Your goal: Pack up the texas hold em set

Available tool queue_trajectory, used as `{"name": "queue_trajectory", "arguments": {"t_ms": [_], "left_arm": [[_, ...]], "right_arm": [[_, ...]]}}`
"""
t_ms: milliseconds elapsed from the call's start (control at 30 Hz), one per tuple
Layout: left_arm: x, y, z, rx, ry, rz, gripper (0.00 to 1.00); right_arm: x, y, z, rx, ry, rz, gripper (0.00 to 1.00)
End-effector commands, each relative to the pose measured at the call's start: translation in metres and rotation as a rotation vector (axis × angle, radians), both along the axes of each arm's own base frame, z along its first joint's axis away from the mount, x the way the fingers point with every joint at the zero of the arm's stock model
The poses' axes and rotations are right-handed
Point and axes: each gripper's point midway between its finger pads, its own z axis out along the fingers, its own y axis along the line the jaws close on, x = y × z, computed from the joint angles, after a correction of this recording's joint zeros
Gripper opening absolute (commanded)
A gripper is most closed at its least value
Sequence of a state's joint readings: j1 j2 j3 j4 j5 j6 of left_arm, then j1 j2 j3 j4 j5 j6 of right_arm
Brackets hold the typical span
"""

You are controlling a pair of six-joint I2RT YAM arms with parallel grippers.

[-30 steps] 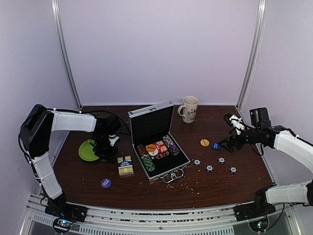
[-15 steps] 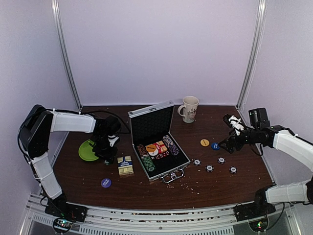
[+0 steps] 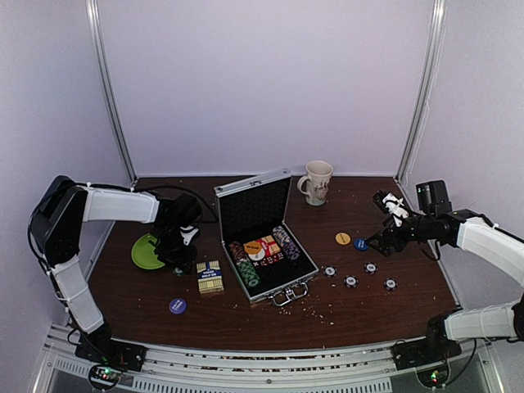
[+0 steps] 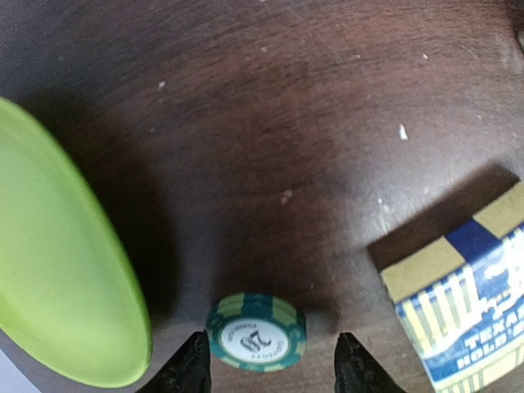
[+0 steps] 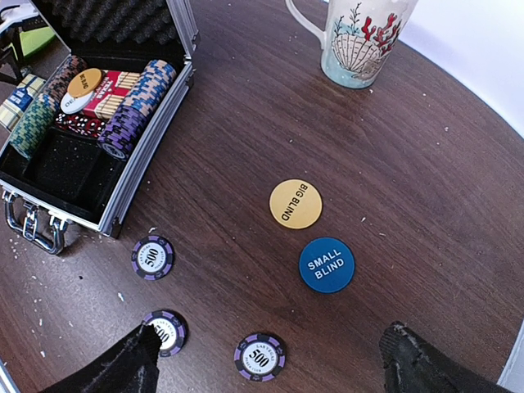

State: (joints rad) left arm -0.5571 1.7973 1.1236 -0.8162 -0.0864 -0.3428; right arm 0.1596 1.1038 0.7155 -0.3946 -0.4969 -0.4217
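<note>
The open briefcase (image 3: 254, 209) sits in the middle of the tabletop (image 3: 368, 315), lid up, so loose bits can drop in; rows of chips already lie inside; at its 9 o'clock the left gripper (image 4: 274, 362) reaches down over one green chip (image 4: 255, 332); its fingers (image 4: 192, 370) are spread, one on each side of the chip, not yet pinching it, which looks like getting ready to pick it up. In the left wrist view the green plate (image 4: 57, 270) lies at the chip's 9 o'clock and the card deck box (image 4: 467, 315) at its 3 o'clock. At the briefcase's 3 o'clock the right gripper (image 5: 274, 356) hangs spread wide above four purple chips (image 5: 153, 256), with the blue button (image 5: 326, 264) and yellow button (image 5: 295, 204) near; nothing is in it.
</note>
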Motion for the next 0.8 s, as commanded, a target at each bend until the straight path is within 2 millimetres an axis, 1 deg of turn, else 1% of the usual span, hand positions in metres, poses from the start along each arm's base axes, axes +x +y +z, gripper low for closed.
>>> {"name": "queue_trajectory", "arguments": {"t_ms": [0, 67, 233, 333, 567, 633, 767], "left_arm": [[0.007, 0.002, 0.028, -0.03, -0.088, 0.029, 0.54], [0.006, 0.003, 0.026, -0.019, -0.074, 0.026, 0.55], [0.0, 0.003, 0.001, 0.0, -0.004, 0.024, 0.57], [0.001, 0.002, -0.005, 0.006, 0.0, 0.029, 0.58], [0.006, 0.006, -0.013, 0.044, 0.004, 0.025, 0.59], [0.006, 0.003, -0.015, 0.034, 0.01, 0.021, 0.57], [0.007, -0.002, -0.013, 0.004, 0.011, 0.015, 0.47]], "right_arm": [[0.005, 0.0, 0.008, -0.011, -0.021, 0.004, 0.95], [0.006, 0.001, 0.008, -0.01, -0.019, 0.006, 0.95], [0.004, 0.001, 0.008, -0.009, -0.014, 0.007, 0.95], [0.004, 0.001, 0.009, -0.009, -0.022, 0.006, 0.95], [0.004, 0.001, 0.009, -0.008, -0.02, 0.007, 0.95], [0.004, 0.001, 0.009, -0.008, -0.019, 0.007, 0.95], [0.004, 0.001, 0.007, -0.009, -0.012, 0.008, 0.95]]}}
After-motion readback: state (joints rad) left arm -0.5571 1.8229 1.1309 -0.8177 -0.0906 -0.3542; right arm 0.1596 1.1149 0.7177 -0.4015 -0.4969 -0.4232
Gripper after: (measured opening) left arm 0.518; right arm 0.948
